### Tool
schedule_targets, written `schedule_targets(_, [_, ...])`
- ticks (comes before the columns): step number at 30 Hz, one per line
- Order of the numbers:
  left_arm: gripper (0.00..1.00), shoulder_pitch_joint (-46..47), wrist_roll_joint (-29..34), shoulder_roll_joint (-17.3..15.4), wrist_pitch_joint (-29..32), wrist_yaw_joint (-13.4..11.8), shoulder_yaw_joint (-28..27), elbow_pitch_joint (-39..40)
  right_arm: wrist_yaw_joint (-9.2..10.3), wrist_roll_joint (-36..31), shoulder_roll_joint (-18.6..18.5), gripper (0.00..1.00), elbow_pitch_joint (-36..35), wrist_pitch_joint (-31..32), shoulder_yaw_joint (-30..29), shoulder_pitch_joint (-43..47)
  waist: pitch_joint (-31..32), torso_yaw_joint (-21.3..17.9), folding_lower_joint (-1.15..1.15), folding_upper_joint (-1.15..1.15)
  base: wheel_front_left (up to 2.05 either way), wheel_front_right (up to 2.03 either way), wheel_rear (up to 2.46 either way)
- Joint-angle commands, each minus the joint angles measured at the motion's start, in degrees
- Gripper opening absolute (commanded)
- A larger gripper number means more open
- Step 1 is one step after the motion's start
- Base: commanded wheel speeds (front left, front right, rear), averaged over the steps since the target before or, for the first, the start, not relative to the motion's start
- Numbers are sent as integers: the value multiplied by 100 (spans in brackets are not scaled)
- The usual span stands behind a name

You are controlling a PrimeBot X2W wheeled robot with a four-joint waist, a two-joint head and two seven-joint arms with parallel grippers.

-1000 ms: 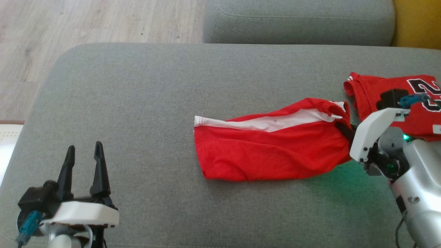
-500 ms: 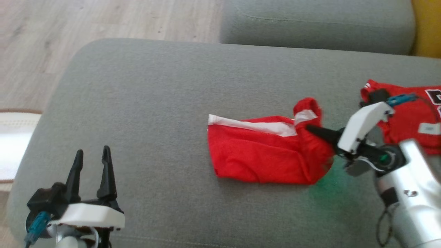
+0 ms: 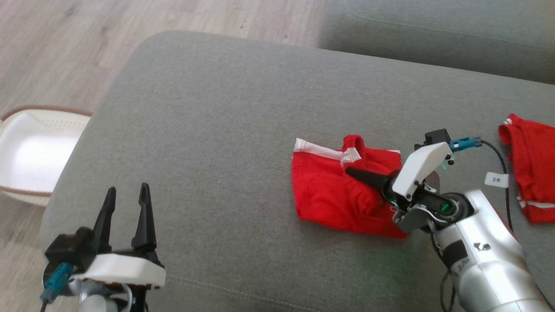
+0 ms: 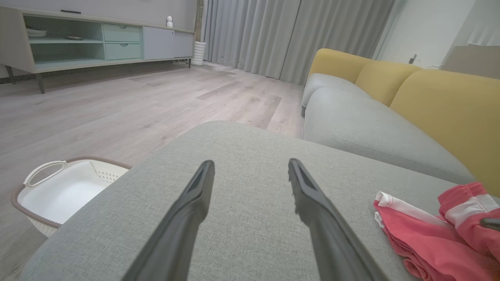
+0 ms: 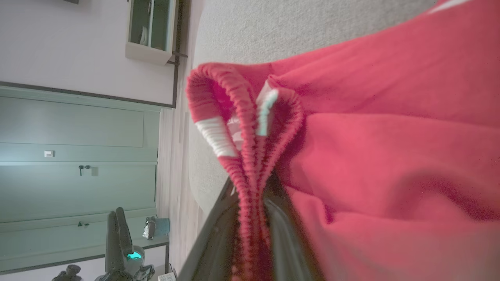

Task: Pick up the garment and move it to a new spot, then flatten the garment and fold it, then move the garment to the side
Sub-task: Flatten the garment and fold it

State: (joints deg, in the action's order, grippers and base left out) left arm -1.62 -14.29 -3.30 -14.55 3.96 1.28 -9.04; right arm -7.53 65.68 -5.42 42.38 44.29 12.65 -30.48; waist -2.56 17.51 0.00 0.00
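Grey sofa cushion (image 3: pixel 217 108) serves as the work surface, and the garment (image 3: pixel 329 195), a pair of red shorts with white trim, lies on it, bunched and partly doubled over. One end of the garment, the elastic waistband (image 5: pixel 242 156), is raised off the cushion and pinched between the narrow-set fingers of the right gripper (image 3: pixel 352 173), which reaches in from the garment's right side. Judgement: the fold is in hand, with the waistband being carried across the body of the garment toward its white-edged hem. The next move calls for laying that end down flat and square on the hem before letting go; loose wrinkles beneath may spoil the fold. Left of the garment and well apart from it, the left gripper (image 3: pixel 127 189) hovers over bare cushion, jaws wide, holding nothing. Right of the garment, apart from it, lies a second red garment (image 3: pixel 531 173), with the right arm's tagged cable (image 3: pixel 496 179) hanging between the two. Farther left of the garment, off the cushion's edge, a white basket (image 3: pixel 30 156) stands on the wooden floor (image 3: pixel 65 52). Nothing obstructs the fold.
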Motion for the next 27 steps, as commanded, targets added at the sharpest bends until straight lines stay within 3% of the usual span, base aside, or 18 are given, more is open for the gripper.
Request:
schedule_targets(1, [100,354,-7,3,-45,6,-127,173,4,81,127,0,-116,-99,104,-400,-64,107,0,0,0,0,0])
schedule_targets(10, [100,501,-33,27,-45,36,-119,102,4,282,226,0,297,-410,362,-649,-233,286,0,0,0,0,0])
schedule_targets(11, [100,511,-34,29,-45,32,-123,100,4,314,231,32,332,-453,383,-671,-242,286,0,0,0,0,0])
schedule_targets(12, [100,518,-33,30,-45,28,-124,94,4,367,236,79,364,-471,407,-688,-247,285,0,0,0,0,0])
schedule_targets(13, [100,524,-31,32,-45,27,-123,87,4,418,241,100,382,-468,450,-698,-248,283,0,0,0,0,0])
schedule_targets(21, [100,526,-7,36,-45,17,-168,78,4,1032,252,100,151,-584,757,-685,-172,151,0,0,0,0,0])
schedule_targets(27, [100,479,48,35,-45,38,-270,131,4,1146,207,100,-737,-1212,902,-593,-16,-171,0,0,0,0,0])
